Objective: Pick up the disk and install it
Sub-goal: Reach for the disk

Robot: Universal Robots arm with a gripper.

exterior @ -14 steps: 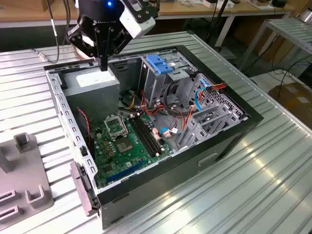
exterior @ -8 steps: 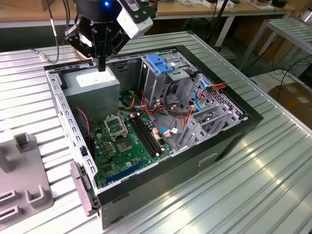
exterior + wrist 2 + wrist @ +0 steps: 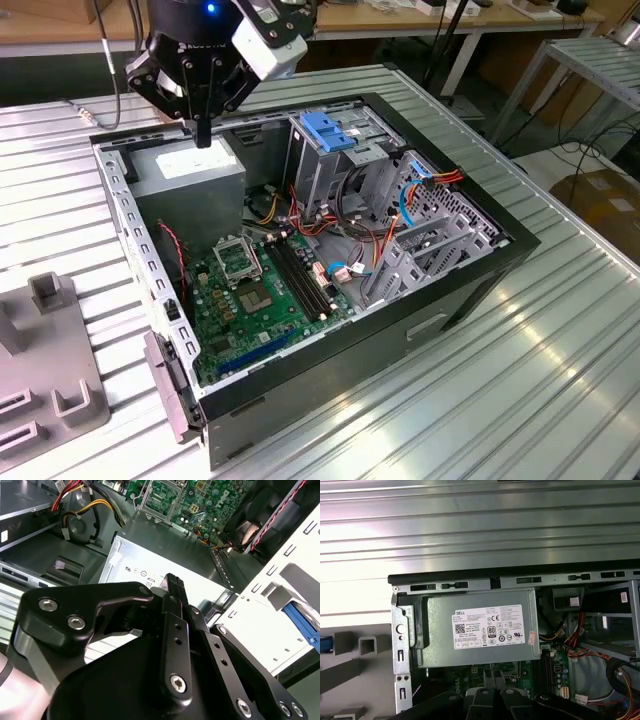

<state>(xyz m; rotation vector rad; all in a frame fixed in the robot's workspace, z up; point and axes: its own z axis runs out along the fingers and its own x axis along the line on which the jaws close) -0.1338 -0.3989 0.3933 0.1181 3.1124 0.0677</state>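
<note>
— What is carried by the ribbed metal desk [image 3: 560, 350]?
— A grey blocky fixture [image 3: 45, 370]; then black fingers [image 3: 203, 125], pressed together and empty, over the boxy power supply [image 3: 190, 180] of an open steel case [image 3: 515, 243].
— The disk?
— Its place cannot be told.

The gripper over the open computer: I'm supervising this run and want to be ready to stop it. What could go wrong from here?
1. The gripper, shut and empty, sits right over the power supply and very close to it. A straight drop would likely strike its lid.
2. Loose cables lie beside the drive cage and could snag anything pushed in there.
</note>
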